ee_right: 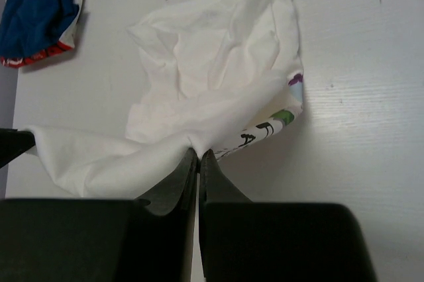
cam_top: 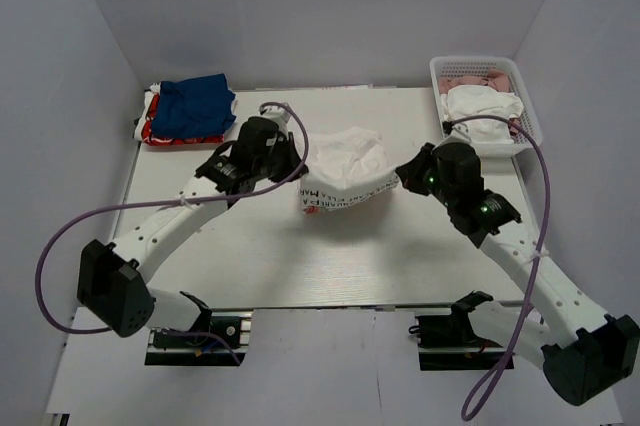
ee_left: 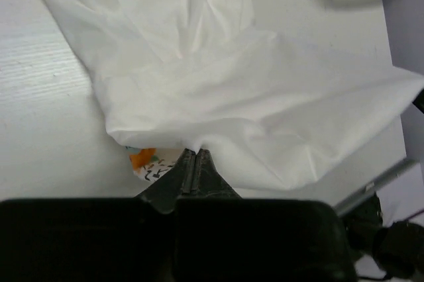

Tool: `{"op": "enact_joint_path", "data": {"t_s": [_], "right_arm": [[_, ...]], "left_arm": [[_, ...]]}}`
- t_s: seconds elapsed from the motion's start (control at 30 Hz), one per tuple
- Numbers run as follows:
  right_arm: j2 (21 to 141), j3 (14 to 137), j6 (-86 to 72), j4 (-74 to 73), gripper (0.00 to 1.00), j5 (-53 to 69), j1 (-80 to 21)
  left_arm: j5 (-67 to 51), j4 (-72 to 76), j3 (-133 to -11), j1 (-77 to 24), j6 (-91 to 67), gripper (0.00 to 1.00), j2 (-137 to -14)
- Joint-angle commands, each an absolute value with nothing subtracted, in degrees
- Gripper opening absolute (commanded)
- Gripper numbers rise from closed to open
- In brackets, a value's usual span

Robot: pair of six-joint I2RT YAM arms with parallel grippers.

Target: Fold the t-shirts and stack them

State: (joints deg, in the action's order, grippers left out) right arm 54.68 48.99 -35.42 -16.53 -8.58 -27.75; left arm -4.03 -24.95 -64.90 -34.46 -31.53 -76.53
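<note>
Both pairs of jaws are pressed together on cloth: the left gripper (ee_left: 195, 155) pinches the white shirt (cam_top: 345, 158) at its 9 o'clock edge, and the right gripper (ee_right: 199, 154) pinches the same shirt at its 3 o'clock edge. In each wrist view the fingers meet with only a thin fold of white fabric between them. The shirt lies around the middle of the table (cam_top: 300, 266), a little toward 12 o'clock. Its 6 o'clock edge is drawn into a band between the two grippers, and the rest is bunched in a loose, wrinkled heap toward 12 o'clock. Black lettering runs along that band in the top view. Small patches of colour show under the folds, orange by the left fingers and purple and green by the right. The gripped edge is clear of the table. At 10 o'clock, at the table's far corner and well apart from the white shirt, a blue shirt (cam_top: 195, 104) lies on top of a red shirt (cam_top: 150, 132). At 2 o'clock a white basket (cam_top: 531, 118) holds more cloth (cam_top: 482, 106), white and pale pink.
</note>
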Motion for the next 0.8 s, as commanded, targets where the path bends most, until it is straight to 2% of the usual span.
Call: {"op": "enact_joint_path", "data": {"t_s": [0.0, 0.3, 0.77], "right_arm": [[60.0, 54.9, -34.6, -14.4, 0.0, -15.7, -27.3], [76.5, 69.6, -32.0, -12.7, 0.0, -16.9, -25.1], [106.1, 93.1, -30.0, -13.5, 0.0, -7.8, -16.6]], "left_arm": [[5.3, -27.9, -73.1, -33.6, -32.2, 0.0, -80.3], [12.9, -30.5, -88.3, -29.3, -30.8, 0.0, -94.6], [5.5, -24.7, -114.5, -22.6, -22.2, 0.0, -121.7]]}}
